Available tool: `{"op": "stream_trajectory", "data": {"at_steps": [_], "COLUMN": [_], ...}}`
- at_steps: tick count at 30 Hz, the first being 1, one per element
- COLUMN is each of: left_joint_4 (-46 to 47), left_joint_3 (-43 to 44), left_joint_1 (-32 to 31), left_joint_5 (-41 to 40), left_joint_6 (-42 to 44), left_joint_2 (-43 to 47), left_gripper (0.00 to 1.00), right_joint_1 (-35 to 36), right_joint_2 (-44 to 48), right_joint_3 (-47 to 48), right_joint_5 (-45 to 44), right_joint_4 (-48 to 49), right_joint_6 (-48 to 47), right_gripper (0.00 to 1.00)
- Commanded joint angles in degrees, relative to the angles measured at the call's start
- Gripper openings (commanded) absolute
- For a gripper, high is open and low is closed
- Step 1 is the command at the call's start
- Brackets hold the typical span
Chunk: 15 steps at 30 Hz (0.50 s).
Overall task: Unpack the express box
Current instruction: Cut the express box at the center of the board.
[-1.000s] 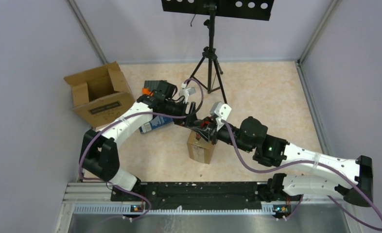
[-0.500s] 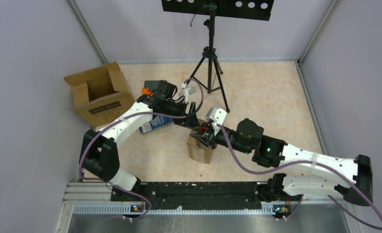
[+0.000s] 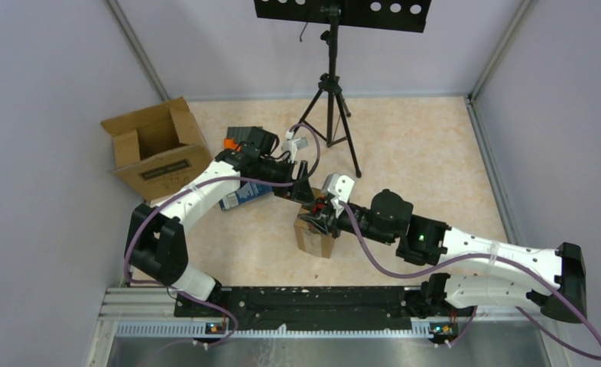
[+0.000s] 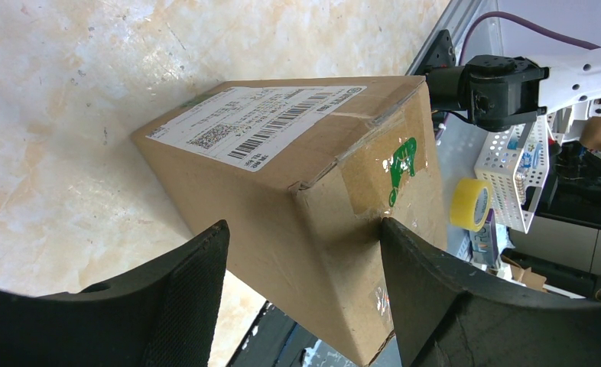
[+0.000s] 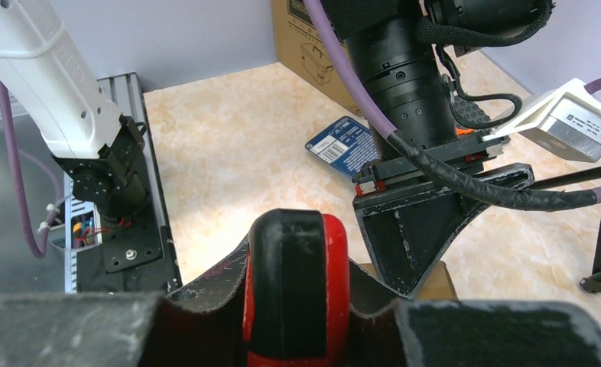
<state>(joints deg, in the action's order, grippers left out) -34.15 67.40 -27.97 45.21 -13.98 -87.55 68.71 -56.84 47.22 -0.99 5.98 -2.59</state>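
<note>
The express box (image 3: 315, 238), small, brown and taped shut, stands mid-table. In the left wrist view it (image 4: 297, 176) shows a white shipping label and clear tape with a green mark. My left gripper (image 3: 303, 191) straddles its upper far end (image 4: 305, 252), only the right fingertip against the cardboard. My right gripper (image 3: 323, 217) is shut on a red and black cutter (image 5: 297, 290) and hovers right over the box top, close beside the left fingers (image 5: 420, 229). The cutter's tip is hidden.
An open, larger cardboard box (image 3: 156, 149) stands at the back left. A blue packet (image 3: 244, 195) lies between it and the express box, and also shows in the right wrist view (image 5: 343, 145). A black tripod (image 3: 332, 107) stands behind.
My right gripper has come down a little with the cutter, toward the top of the express box. The left arm and the box have not moved.
</note>
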Motion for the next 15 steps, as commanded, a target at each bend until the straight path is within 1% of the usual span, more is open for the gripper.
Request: {"op": "stream_trajectory", "data": {"at_steps": [1, 15], "left_joint_4": [-1.09, -0.92], "left_joint_3": [-1.98, -1.94], "left_joint_1": [-0.19, -0.23], "left_joint_5": [-5.75, -5.49], "left_joint_6": [2.99, 2.90], "left_joint_2": [-1.49, -1.75], "left_gripper": [0.74, 0.74], "right_joint_1": [1.12, 1.24], "right_joint_2": [1.20, 1.64], "right_joint_3": [-0.35, -0.82], "right_joint_5": [-0.48, -1.97], "right_joint_4": [4.10, 5.03], "right_joint_6": [-1.62, -2.42], "right_gripper": [0.00, 0.00]}}
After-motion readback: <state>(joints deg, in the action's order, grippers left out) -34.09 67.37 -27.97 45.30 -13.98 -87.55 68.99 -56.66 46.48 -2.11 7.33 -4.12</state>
